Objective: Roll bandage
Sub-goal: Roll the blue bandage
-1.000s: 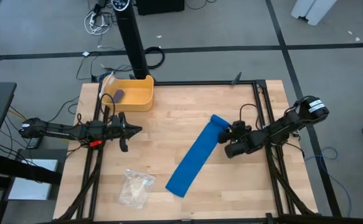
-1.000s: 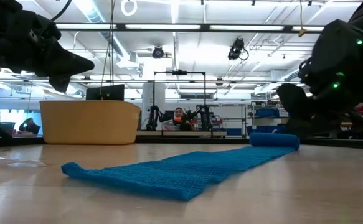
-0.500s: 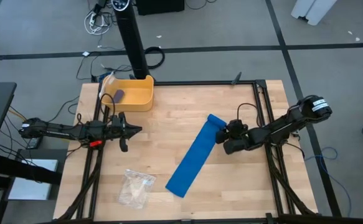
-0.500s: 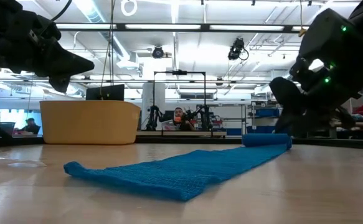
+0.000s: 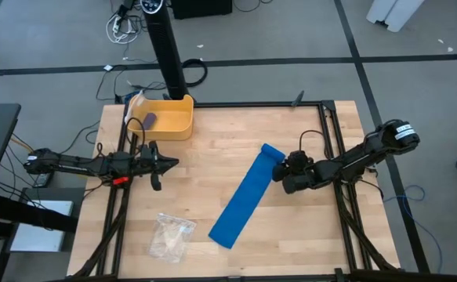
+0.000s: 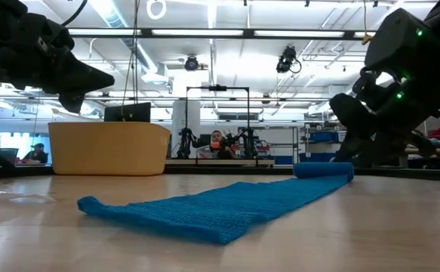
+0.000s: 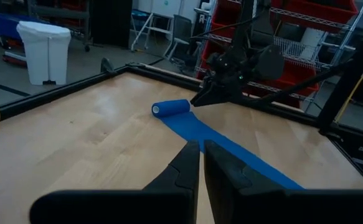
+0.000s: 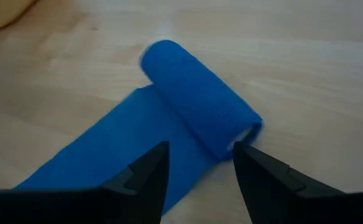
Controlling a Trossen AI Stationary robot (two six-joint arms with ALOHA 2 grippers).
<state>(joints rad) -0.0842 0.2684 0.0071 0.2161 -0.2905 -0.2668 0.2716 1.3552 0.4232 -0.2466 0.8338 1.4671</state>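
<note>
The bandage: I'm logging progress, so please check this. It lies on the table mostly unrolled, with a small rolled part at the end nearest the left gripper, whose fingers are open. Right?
One thing is wrong: the bandage is rolled at the end by the right gripper, not the left. The right wrist view shows that roll just beyond the open right fingers. The left gripper waits far off, fingers shut.

You can't tell whether the bandage (image 8: 200, 118) roll touches the right gripper (image 8: 197, 171); its strip runs off the wrist picture's edge. The person (image 6: 216, 140) behind is too small to read.
</note>
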